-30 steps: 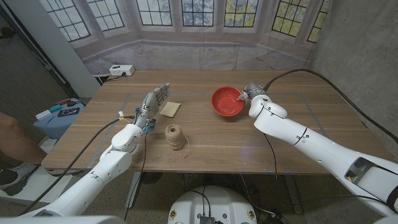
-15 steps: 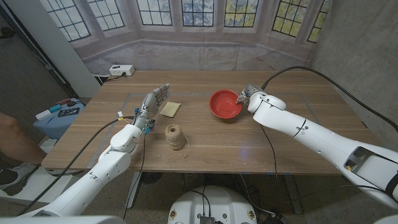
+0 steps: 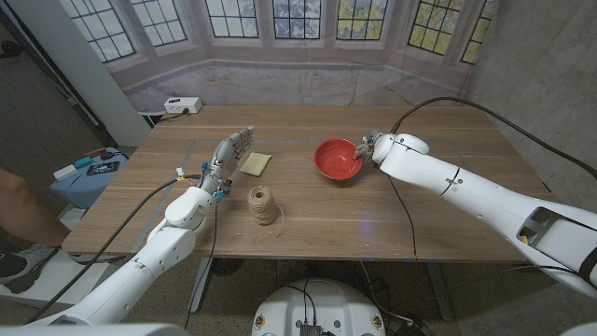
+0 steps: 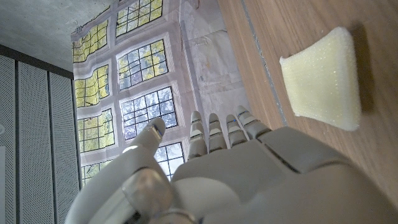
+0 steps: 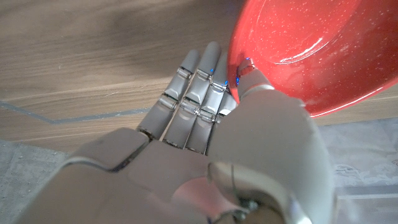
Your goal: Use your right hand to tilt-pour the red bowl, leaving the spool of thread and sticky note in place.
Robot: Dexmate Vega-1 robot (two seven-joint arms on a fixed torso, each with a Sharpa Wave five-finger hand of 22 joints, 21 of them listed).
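Now gripping red bowl (image 3: 339, 158) rim with right hand (image 3: 370, 145), left hand (image 3: 229, 152) open beside sticky note (image 3: 255, 164); next, likely tilt bowl away from spool (image 3: 262, 203).

No text, label, brand, number or sign is showing legibly in any view. The bowl (image 3: 340, 158), the spool (image 3: 263, 204) and the sticky note (image 3: 255, 164) on the tabletop (image 3: 308, 219) are showing plain surfaces. The white box (image 3: 183, 105) beyond the tabletop's far left corner is appearing too small to read.
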